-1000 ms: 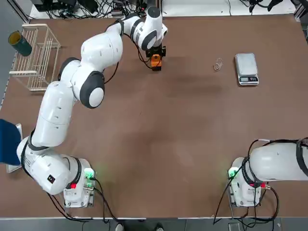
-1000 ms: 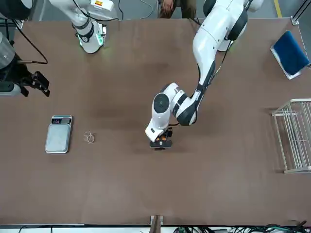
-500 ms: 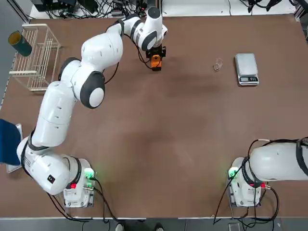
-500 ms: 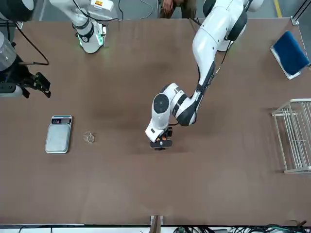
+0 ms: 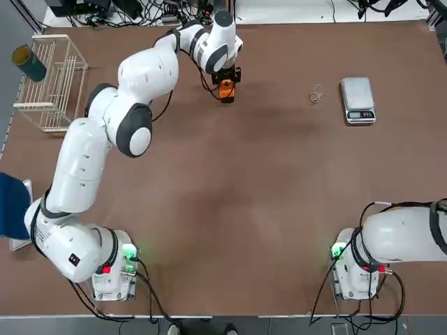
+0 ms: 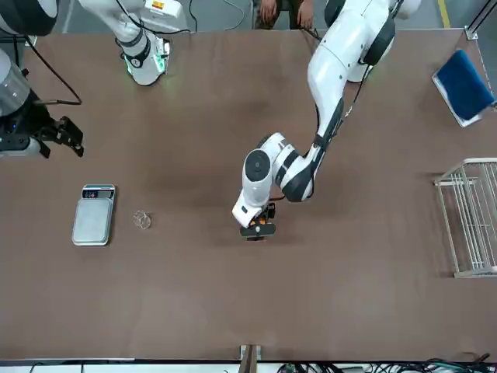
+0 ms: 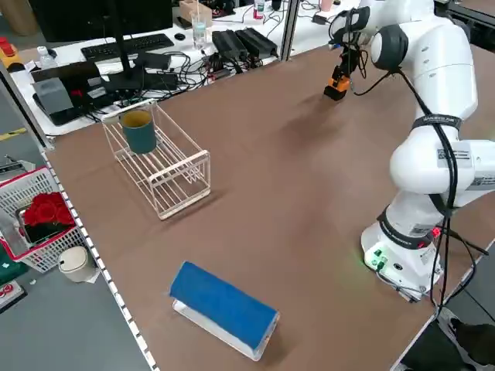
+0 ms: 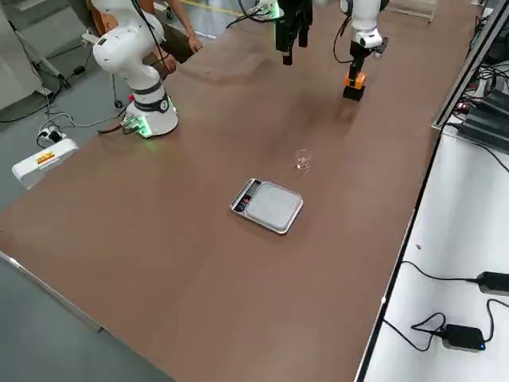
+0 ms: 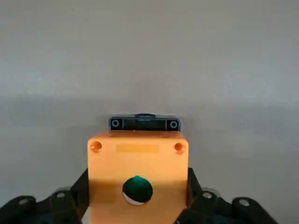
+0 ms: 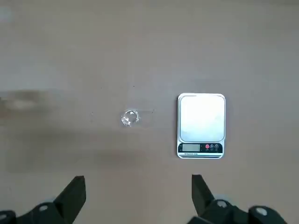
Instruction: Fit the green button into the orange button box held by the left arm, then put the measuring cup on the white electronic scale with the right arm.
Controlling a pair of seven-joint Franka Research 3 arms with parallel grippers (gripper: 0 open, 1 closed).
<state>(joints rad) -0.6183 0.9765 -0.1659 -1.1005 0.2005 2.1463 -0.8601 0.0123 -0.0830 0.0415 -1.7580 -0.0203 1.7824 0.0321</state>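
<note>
The orange button box [image 9: 138, 158] sits clamped between the fingers of my left gripper [image 5: 225, 85] at the table's far side, resting on the tabletop [image 6: 258, 228]. The green button [image 9: 137, 188] shows in the round hole of the box's face. The measuring cup [image 10: 130, 117] stands clear and upright on the table, just beside the white electronic scale [image 10: 201, 124], and apart from it [image 5: 317, 93]. My right gripper [image 10: 136, 189] hangs open and empty well above the table, with cup and scale below it [image 6: 60, 144].
A small black block [image 9: 144, 123] lies against the far side of the orange box. A wire rack [image 5: 52, 80] with a teal cup [image 5: 29, 63] stands at the far left. A blue pad [image 5: 12, 206] lies at the left edge. A person's hands [image 6: 283, 9] show beyond the table.
The right gripper has shifted slightly in the front view. The left gripper and the orange box have not moved.
</note>
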